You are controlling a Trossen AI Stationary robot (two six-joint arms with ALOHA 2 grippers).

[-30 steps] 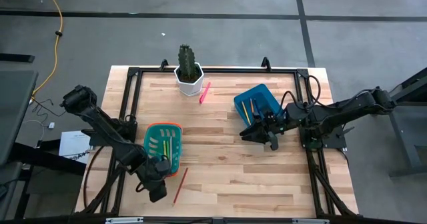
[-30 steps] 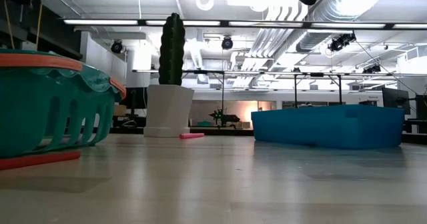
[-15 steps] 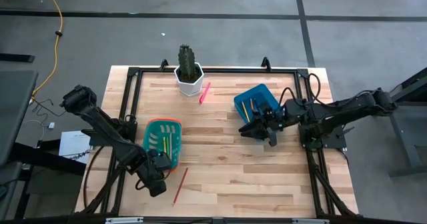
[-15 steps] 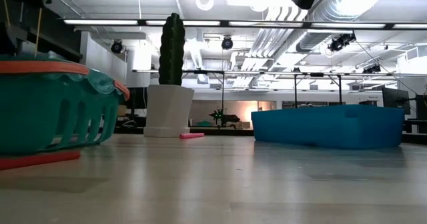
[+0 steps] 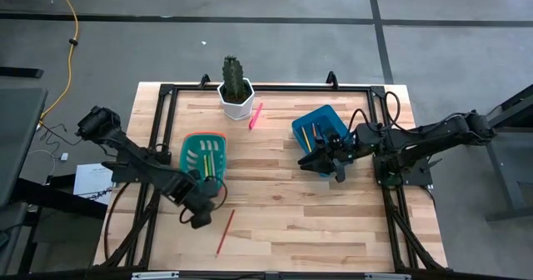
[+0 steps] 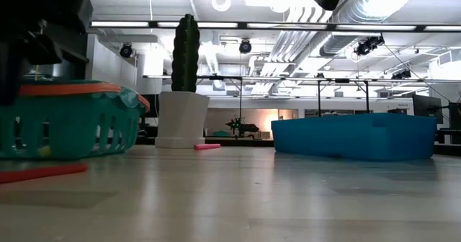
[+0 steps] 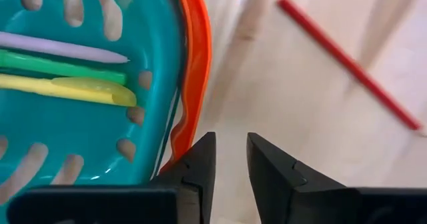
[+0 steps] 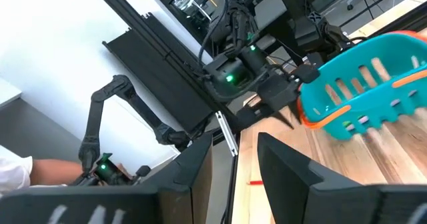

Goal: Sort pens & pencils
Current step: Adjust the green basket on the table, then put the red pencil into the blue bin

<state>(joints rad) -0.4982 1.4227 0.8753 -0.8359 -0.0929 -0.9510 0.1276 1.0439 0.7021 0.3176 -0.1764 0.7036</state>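
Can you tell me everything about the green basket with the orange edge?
The green basket is teal plastic with an orange rim and long slots in its walls and floor. It sits upright on the wooden table, on the left arm's side, nearer the front than the cactus pot. Inside lie a green stick, a yellow one and a pale one, side by side. The left end effector is right at its rim, fingers slightly apart. A red pencil lies on the table nearby, outside it.
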